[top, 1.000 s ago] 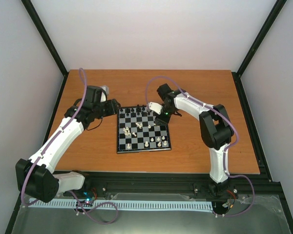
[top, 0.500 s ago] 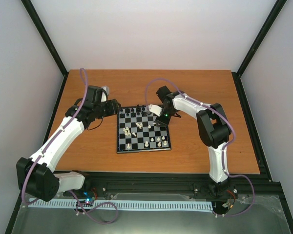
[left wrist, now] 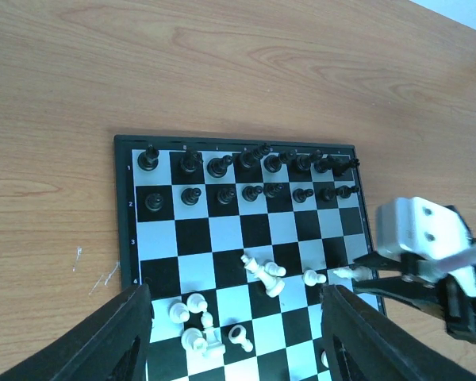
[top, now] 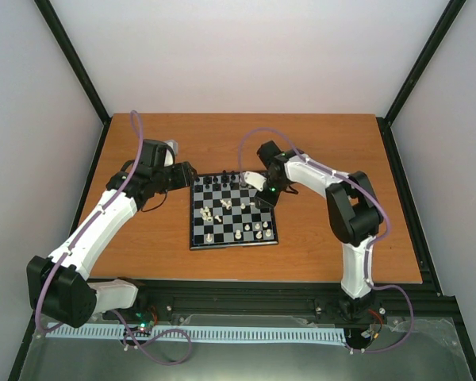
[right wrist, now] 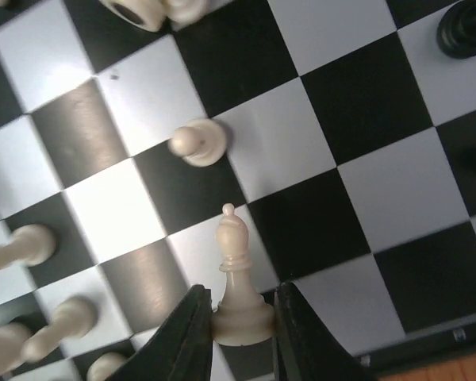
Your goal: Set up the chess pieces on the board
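Observation:
The board lies between the arms on the wooden table. Black chess pieces stand in two rows along one side. Cream-white chess pieces lie tumbled mid-board, and more cluster near the opposite side. My right gripper is shut on the base of a white bishop near the board's right edge; the bishop shows as a pale sliver in the left wrist view. A white pawn lies close by. My left gripper hangs open above the board's left side, holding nothing.
Bare wooden tabletop surrounds the board on all sides. Black frame posts and white walls enclose the table. The right arm's wrist reaches over the board's right edge in the left wrist view.
My right gripper's jaws have closed onto the white bishop, and the wrist has shifted slightly over the board's right edge. The left arm has stayed still.

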Controlling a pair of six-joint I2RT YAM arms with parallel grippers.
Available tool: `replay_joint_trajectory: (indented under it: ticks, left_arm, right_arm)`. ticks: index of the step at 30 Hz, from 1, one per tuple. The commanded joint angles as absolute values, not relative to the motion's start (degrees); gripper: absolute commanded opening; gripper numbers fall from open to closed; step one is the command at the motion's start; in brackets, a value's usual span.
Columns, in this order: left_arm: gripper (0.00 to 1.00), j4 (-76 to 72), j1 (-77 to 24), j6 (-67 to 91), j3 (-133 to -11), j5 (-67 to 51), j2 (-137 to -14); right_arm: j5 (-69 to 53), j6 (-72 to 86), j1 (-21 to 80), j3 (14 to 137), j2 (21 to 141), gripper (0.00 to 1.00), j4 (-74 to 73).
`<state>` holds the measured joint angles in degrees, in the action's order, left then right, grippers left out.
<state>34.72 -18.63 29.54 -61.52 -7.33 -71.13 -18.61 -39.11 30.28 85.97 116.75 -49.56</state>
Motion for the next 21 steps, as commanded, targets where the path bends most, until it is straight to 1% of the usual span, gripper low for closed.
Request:
replay_joint_trajectory:
  ticks: [1,3,6,10,12,14,18,21]
  left_arm:
    - [0.61,34.2,-18.2,28.3,-62.1,-7.7,-71.3]
    - [0.61,34.0,-18.2,28.3,-62.2,-8.3,-71.5]
    - [0.61,32.7,-18.2,27.6,-62.0,-11.8,-71.0]
    - [0.61,27.2,-18.2,28.6,-60.3,-22.3,-70.1]
    - [0.60,22.4,-18.2,32.3,-58.9,-29.9,-70.1]
    - [0.58,17.4,-18.4,37.6,-57.5,-34.6,-70.1]
    - [0.51,12.8,-21.2,40.7,-56.6,-36.3,-68.4]
    - [0.46,11.6,-24.8,43.4,-55.4,-34.5,-68.0]
  right_arm:
    - [-22.1,-36.0,30.3,84.7,107.4,0.12,-50.2]
    - [-24.1,-33.2,30.4,83.7,103.7,0.12,-49.7]
    - [-30.9,-28.1,30.4,80.3,98.4,0.11,-47.2]
    - [-40.2,-23.9,30.3,74.1,93.2,0.11,-43.1]
    - [-42.4,-24.1,30.3,71.0,91.0,0.11,-40.5]
    - [-43.0,-24.1,30.3,69.4,90.0,0.11,-38.8]
    - [-43.4,-24.1,30.2,69.3,89.8,0.11,-38.4]
    - [-44.4,-24.3,30.1,68.8,89.2,0.12,-37.8]
